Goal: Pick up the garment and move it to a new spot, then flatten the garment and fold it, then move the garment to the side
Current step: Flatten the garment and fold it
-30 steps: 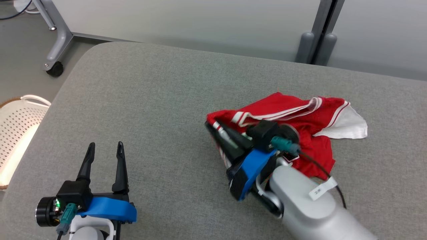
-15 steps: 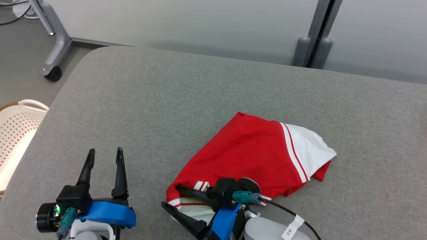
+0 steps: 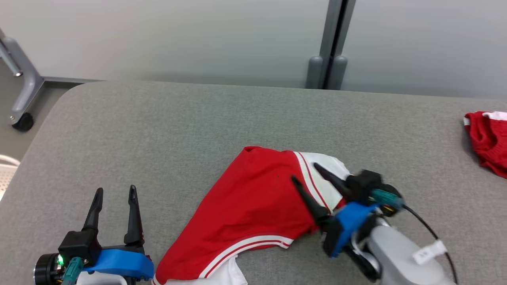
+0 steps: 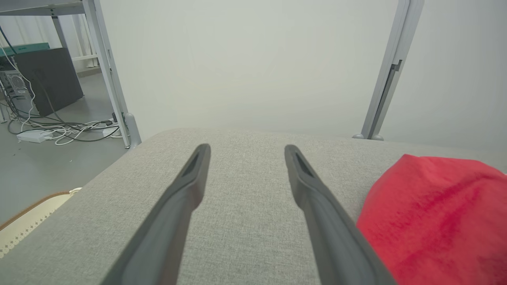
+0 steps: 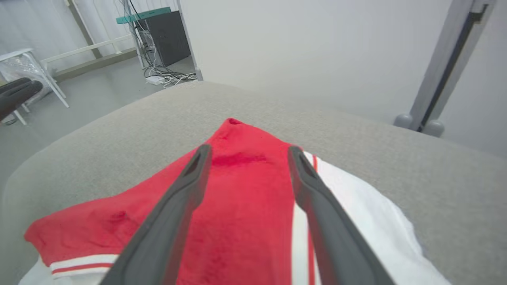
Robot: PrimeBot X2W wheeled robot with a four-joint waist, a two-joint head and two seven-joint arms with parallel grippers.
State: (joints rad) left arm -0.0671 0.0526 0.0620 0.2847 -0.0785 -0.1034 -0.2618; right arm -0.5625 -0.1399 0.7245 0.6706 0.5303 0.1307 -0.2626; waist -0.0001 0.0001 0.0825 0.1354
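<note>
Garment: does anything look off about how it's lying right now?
Nothing damaged. The garment lies askew on the grey table, rumpled, its white end bunched by the open right gripper. A second red garment sits crumpled at the head view's right edge.

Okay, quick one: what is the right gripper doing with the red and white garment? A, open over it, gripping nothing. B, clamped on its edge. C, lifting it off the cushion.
A: the right gripper has its fingers spread over the red and white garment, which lies on the grey cushion with nothing pinched between them.
</note>
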